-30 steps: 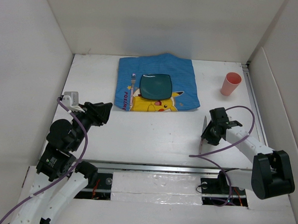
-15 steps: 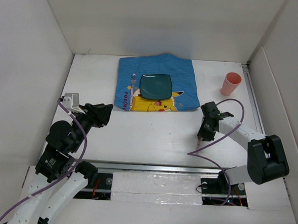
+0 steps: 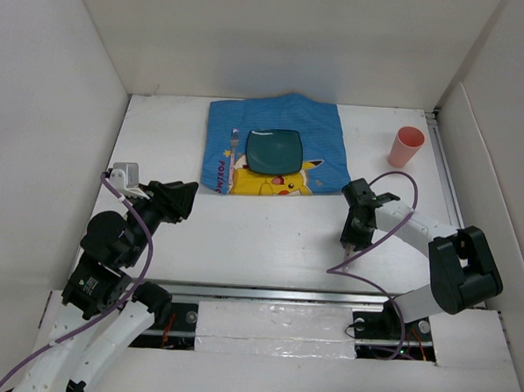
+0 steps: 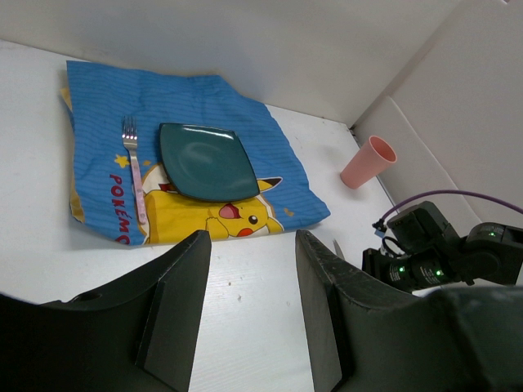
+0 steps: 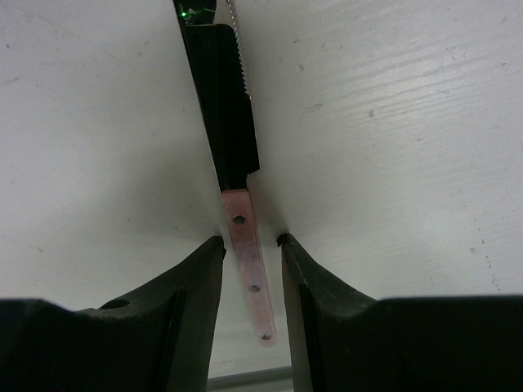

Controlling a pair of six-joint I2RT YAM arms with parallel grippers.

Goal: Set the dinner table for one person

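Observation:
A knife with a pink riveted handle (image 5: 248,269) and a serrated blade lies on the white dinner table (image 3: 260,240). My right gripper (image 3: 352,245) points down over it. In the right wrist view its fingertips (image 5: 251,239) straddle the handle, with a thin gap on each side. The blade tip shows in the left wrist view (image 4: 337,247). A dark teal square plate (image 3: 275,150) and a fork (image 3: 234,142) lie on the blue cartoon cloth (image 3: 323,129). My left gripper (image 3: 184,199) is open and empty above the table, left of the cloth.
A pink cup (image 3: 406,146) stands upright at the far right of the table, also in the left wrist view (image 4: 367,162). White panels wall the table on three sides. A purple cable loops by the right arm (image 3: 395,181).
My right gripper moved left over the knife. The blade no longer sticks up beside it. The left arm has barely moved.

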